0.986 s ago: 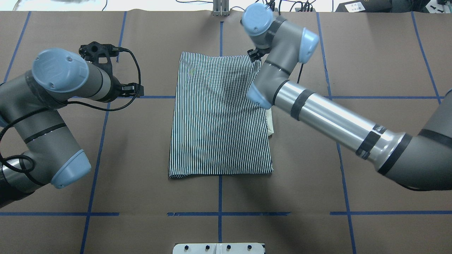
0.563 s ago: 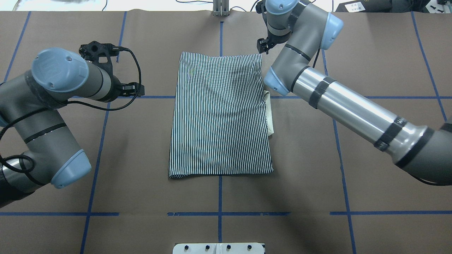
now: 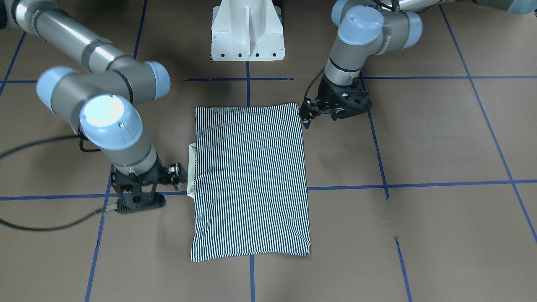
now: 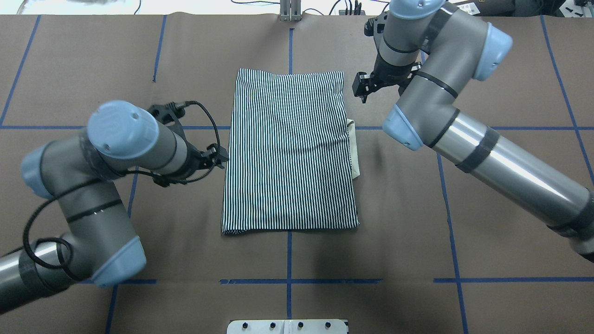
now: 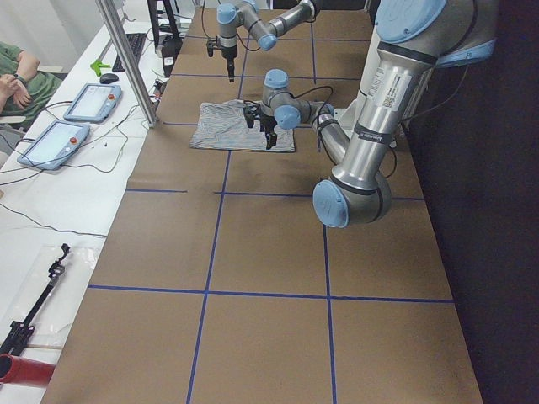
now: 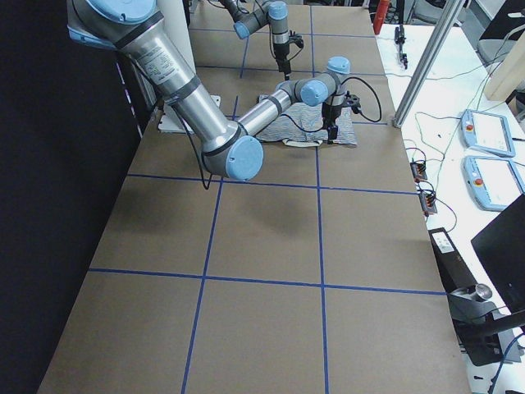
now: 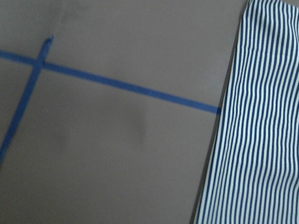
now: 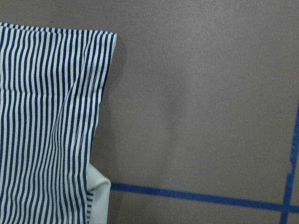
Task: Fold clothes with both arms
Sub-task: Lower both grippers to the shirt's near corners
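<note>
The clothes are one striped shirt [image 4: 290,148] folded into a flat rectangle at the table's middle, seen too in the front view [image 3: 250,180]. Its white collar [image 4: 353,148] pokes out along the right edge. My left gripper [image 4: 220,157] hovers just off the shirt's left edge, open and empty; the front view places this left gripper [image 3: 306,117] near the shirt's corner. My right gripper [image 4: 362,88] hangs beside the far right corner, open, clear of the cloth. The right wrist view shows that shirt corner [image 8: 46,116] and the collar [image 8: 98,191]. No fingers show in either wrist view.
Brown paper with blue tape lines [image 4: 287,281] covers the table. The white pedestal base [image 3: 247,31] stands at the near edge and a metal post [image 4: 290,11] at the far edge. Teach pendants [image 5: 67,118] and a person's arm [image 5: 13,80] are beyond the far side.
The right arm has pulled back from the shirt's far right corner, rightward off the cloth. The left arm has swung in from the far left to the shirt's left edge.
</note>
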